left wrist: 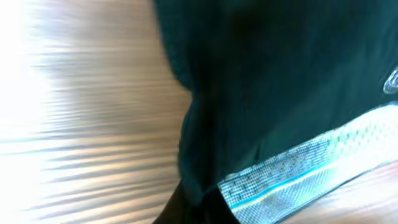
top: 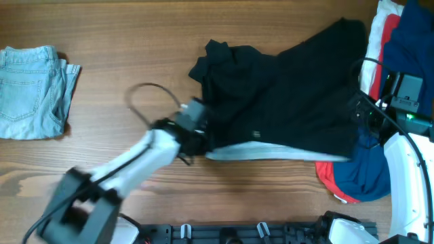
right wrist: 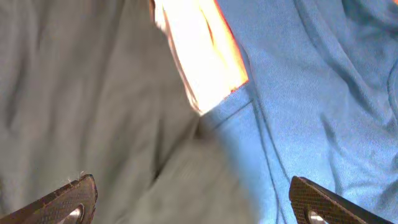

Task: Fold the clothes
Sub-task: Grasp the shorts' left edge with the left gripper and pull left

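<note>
Overhead view: the black garment (top: 291, 102) is lying spread on the table (top: 135, 34), stretching away from the left gripper (top: 193, 135) toward the other arm.
Pale band: the band (top: 264, 153) is running along the near hem, starting just beside the left gripper.
Left gripper, place: it is sitting at the garment's near corner, where hem and side edge meet. I judge this the natural handle for drawing one side over the rest.
Left gripper, hold: the left wrist view is badly blurred and is showing only the closed fingertips at its bottom edge. Black cloth and band are crowding the lens, so it may be pinching that corner, but I cannot tell.
Right gripper: the right gripper (right wrist: 196, 205) is hanging with its fingers spread wide and nothing between them.
Below the right gripper: black cloth, washed out to grey in this view, is meeting a blue garment (right wrist: 323, 93), with a red strip (right wrist: 205, 56) beyond the fingertips.
Likely reason: it is probably waiting over the far edge to pin or lift it.
Pile: blue, red and white clothes (top: 385, 13) are lying heaped under and behind the right gripper, apparently unfolded.
Jeans: the jeans (top: 30, 91) are lying folded, well apart from both grippers.
</note>
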You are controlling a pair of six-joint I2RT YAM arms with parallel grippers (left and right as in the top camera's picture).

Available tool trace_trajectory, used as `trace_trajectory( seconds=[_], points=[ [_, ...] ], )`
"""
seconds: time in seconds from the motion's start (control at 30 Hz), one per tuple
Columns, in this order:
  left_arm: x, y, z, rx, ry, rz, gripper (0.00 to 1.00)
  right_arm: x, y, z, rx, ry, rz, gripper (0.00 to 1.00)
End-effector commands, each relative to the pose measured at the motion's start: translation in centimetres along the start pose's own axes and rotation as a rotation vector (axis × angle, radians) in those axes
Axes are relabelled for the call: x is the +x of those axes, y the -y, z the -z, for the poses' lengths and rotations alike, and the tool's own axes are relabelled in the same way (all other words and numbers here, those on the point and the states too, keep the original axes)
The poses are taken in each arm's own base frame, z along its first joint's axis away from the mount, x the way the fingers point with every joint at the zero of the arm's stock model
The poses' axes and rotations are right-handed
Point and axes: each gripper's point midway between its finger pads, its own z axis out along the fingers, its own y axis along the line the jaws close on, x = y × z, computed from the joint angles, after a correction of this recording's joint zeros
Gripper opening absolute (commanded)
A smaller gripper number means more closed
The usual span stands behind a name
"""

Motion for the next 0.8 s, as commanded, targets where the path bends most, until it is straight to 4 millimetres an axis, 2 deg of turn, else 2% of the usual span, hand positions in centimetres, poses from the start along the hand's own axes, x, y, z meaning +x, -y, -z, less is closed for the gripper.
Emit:
trace_trajectory(
  seconds=[0.0,0.07,0.1,0.13,0.17,0.2,0.27,0.3,0.33,0.43,0.57,0.67,0.77],
  points=[
    [-7.4,-9.7,8.1,-0.256,0.332,0.103,0.04,0.3,0.3,-0.4,0.012,-0.014,0.013,1.00],
    [-10.5,-14.8,13.9,-0.288,0.500,0.248,0.04,0.6,-0.5,-0.4,-0.034,-0.031,0.039,0.98],
    [-11.2,-16.2,15.7,-0.251,0.548,0.317,0.30,0.8,-0.8,-0.4,-0.051,-0.040,0.038,0.96],
    [-11.5,-16.5,16.5,-0.190,0.563,0.346,0.75,0.9,-0.9,-0.4,-0.060,-0.047,0.038,0.95],
    [-11.6,-16.1,16.9,-0.096,0.559,0.363,1.00,1.0,-1.0,-0.4,-0.062,-0.052,0.038,0.91],
    [-11.1,-14.8,16.8,0.037,0.516,0.370,1.00,1.3,-0.9,-0.4,-0.060,-0.065,0.037,0.74],
    [-9.9,-12.9,16.1,0.148,0.431,0.365,1.00,2.1,-0.7,-0.8,-0.046,-0.102,0.040,0.50],
    [-8.9,-11.9,15.4,0.179,0.375,0.360,1.00,2.6,-0.5,-1.2,-0.036,-0.129,0.043,0.41],
    [-7.9,-11.1,14.9,0.187,0.325,0.352,1.00,3.3,-0.3,-2.0,-0.023,-0.165,0.046,0.38],
    [-6.1,-8.9,13.5,0.193,0.231,0.299,1.00,6.2,0.4,-4.9,0.025,-0.291,0.057,0.36],
    [-5.0,-6.0,12.6,0.195,0.189,0.193,1.00,8.9,1.0,-8.4,0.080,-0.438,0.074,0.36],
    [-4.5,-4.9,12.1,0.186,0.174,0.145,1.00,10.3,1.2,-11.0,0.101,-0.501,0.092,0.36],
    [-4.2,-4.3,12.0,0.191,0.164,0.122,1.00,10.3,1.6,-13.6,0.129,-0.493,0.102,0.37]
  ],
)
